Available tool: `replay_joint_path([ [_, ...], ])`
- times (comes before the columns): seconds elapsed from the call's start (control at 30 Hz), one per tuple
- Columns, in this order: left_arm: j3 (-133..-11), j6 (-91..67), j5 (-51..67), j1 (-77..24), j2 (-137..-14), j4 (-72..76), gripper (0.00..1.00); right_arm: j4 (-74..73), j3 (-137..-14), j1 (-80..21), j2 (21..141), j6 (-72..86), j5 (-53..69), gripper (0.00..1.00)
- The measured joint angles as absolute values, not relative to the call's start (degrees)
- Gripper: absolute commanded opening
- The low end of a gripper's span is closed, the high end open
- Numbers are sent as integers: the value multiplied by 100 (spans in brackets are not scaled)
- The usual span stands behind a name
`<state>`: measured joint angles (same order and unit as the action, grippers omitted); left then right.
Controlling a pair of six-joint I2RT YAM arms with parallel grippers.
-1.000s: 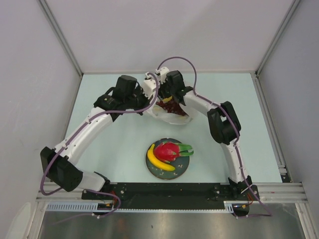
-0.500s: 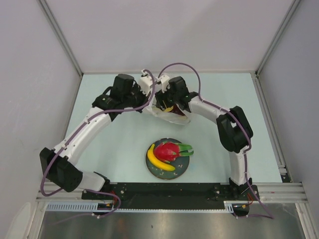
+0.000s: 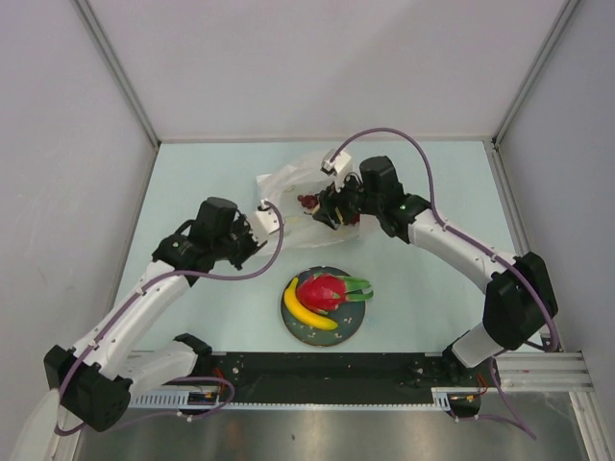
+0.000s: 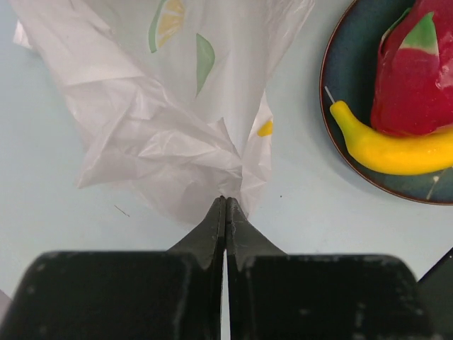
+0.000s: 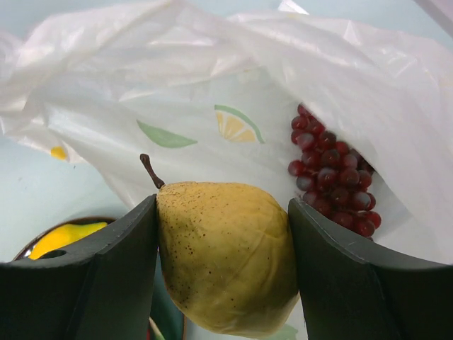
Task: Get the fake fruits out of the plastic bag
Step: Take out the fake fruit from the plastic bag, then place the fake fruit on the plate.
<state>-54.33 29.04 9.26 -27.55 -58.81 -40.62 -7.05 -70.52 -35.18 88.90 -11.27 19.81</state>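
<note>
Left jaws: shut on plastic bag [image 4: 163,134] — hold it.
Right jaws: gripping yellow pear [image 5: 226,262] — swing it over your plate [image 3: 352,325].

Round dark blue-grey plate [image 3: 350,328] sits on the pale blue worktop [image 3: 183,168], pretty much at the middle of its near edge. Plain grey walls [image 3: 317,67] box the worktop in on three sides. A black strip [image 3: 327,366] runs along the near edge, with shiny metal sheet [image 3: 317,432] right below it
</note>
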Motion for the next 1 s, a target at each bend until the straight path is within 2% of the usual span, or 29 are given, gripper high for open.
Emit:
replay_joint_path([
  [0.37, -5730, 2386, 1039, -2755, -6536, -3979, 0, -875, -6665, -3538, 8593, -1551, 2576, 3],
  [0.6, -6154, 1890, 1284, -2755, -6973, -3568, 0, -1173, -6296, -3577, 7478, -2410, 3009, 0],
  [1.0, -6335, 1142, 1837, -2749, -7424, -2995, 0, -2936, -4563, -3868, 5391, -4593, 3144, 0],
])
